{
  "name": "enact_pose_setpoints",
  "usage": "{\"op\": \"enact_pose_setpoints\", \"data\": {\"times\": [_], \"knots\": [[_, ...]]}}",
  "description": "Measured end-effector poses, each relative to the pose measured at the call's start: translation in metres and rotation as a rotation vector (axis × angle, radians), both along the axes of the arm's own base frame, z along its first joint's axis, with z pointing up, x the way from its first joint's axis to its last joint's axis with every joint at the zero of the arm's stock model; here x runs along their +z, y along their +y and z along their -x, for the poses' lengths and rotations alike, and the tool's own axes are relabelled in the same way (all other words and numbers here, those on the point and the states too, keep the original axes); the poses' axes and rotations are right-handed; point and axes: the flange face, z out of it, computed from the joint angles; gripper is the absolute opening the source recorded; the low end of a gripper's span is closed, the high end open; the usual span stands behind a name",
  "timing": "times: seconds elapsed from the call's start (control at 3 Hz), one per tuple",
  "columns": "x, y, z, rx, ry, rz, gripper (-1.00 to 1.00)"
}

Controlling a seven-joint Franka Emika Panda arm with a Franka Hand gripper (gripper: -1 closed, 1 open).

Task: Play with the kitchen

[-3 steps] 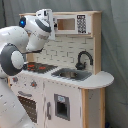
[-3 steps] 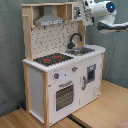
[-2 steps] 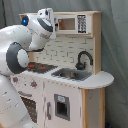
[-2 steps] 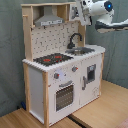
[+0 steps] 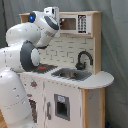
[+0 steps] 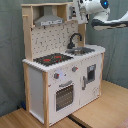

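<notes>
White and light-wood, the kitchen (image 6: 60, 70) is facing the arm; the tool (image 6: 79, 11) is hovering by its top shelf (grip unreadable), likely reaching there.

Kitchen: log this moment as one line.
kitchen upright | end effector beside upper shelf | sink untouched | nothing held

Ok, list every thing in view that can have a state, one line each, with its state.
kitchen: upright, standing on the wooden table.
oven door: shut.
sink: nothing visible in it.
tap: upright, arching over the sink.
hob: bare, nothing on it.
pincer: raised at the kitchen's upper shelf, above the sink.
</notes>
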Motion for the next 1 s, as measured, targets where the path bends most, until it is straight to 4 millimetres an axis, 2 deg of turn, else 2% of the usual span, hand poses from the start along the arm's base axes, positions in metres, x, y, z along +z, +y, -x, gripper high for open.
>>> {"op": "enact_pose_setpoints", "data": {"times": [0.33, 0.67, 1.0], "knots": [[0.002, 0.021, 0.012, -0.023, -0.007, 0.038, -1.0], [0.007, 0.053, 0.044, -0.027, -0.042, 0.059, -1.0], [-0.016, 0.04, 0.026, -0.066, -0.006, 0.066, -1.0]]}}
